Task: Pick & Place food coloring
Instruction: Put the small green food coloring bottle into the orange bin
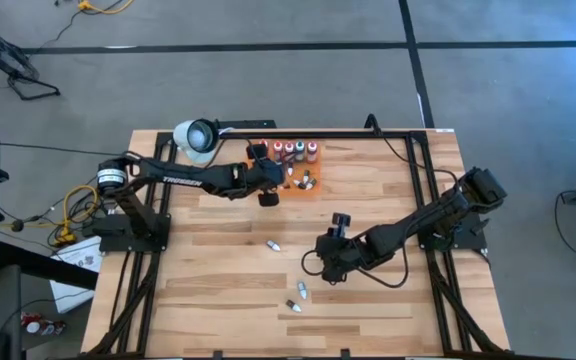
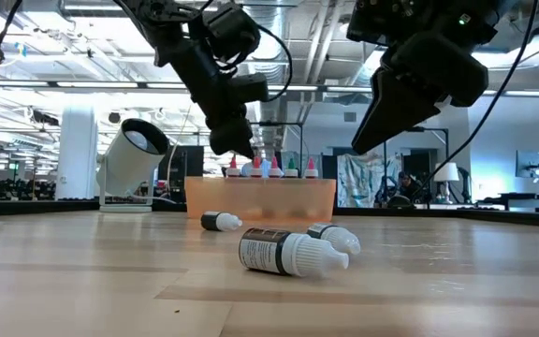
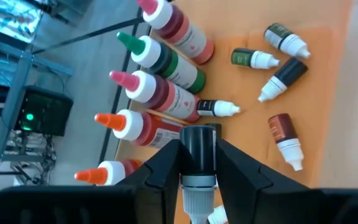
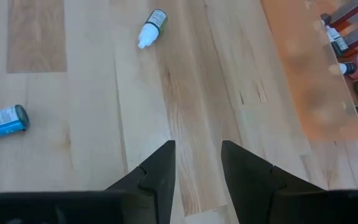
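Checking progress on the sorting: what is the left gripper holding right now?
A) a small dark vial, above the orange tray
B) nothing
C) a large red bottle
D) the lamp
A: the left gripper clamps a small dark vial over the orange tray.

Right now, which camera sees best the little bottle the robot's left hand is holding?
The left wrist view: the small vial sits pinched in the left gripper, over the orange tray. The high view shows only a dark speck, the low view hides it behind the arm, and the right wrist view misses it.

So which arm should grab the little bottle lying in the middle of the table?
The right gripper: its jaws are empty and near that bottle. The left gripper already holds a vial over the tray.
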Robot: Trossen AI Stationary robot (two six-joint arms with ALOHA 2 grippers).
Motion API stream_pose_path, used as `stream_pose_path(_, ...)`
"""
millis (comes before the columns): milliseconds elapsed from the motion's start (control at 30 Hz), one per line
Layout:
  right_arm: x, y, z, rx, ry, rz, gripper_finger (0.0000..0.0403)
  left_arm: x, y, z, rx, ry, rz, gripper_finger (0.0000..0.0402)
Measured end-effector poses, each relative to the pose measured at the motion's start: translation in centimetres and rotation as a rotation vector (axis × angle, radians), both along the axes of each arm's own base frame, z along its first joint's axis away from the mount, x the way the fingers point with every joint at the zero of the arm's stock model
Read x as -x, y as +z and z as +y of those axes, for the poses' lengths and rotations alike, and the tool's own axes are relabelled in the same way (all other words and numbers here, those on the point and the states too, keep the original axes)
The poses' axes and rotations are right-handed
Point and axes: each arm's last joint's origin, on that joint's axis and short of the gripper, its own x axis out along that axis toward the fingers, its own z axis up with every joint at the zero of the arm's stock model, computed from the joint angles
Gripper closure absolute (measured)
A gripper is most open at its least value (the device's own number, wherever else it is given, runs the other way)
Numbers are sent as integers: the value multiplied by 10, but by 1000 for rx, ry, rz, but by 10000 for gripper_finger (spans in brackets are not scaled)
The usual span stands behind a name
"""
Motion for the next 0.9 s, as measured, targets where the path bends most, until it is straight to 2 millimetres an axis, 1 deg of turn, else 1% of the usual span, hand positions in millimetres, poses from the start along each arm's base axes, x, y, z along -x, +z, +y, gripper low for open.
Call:
stream_pose_path(167,-1,0,-2,-4,-7,-7,281,1,0,2,5,11,-4,302)
stream_pose_path(400,-3,1,-1,-11,-7,-23,281,1,-1,1,14,6,-3,262)
stream_pose_path(533,-3,1,-1,-14,-7,-30,281,3,-3,-2,21,1,36,244)
stream_pose_path(700,-7,3,-2,-31,-14,-69,281,6,-2,-18,20,-36,92,243)
stream_pose_path(800,-11,3,-3,-50,-14,-115,281,13,8,-35,24,-80,123,248)
stream_pose_path(900,-12,0,-4,-56,8,-138,281,26,20,-55,61,-131,149,255)
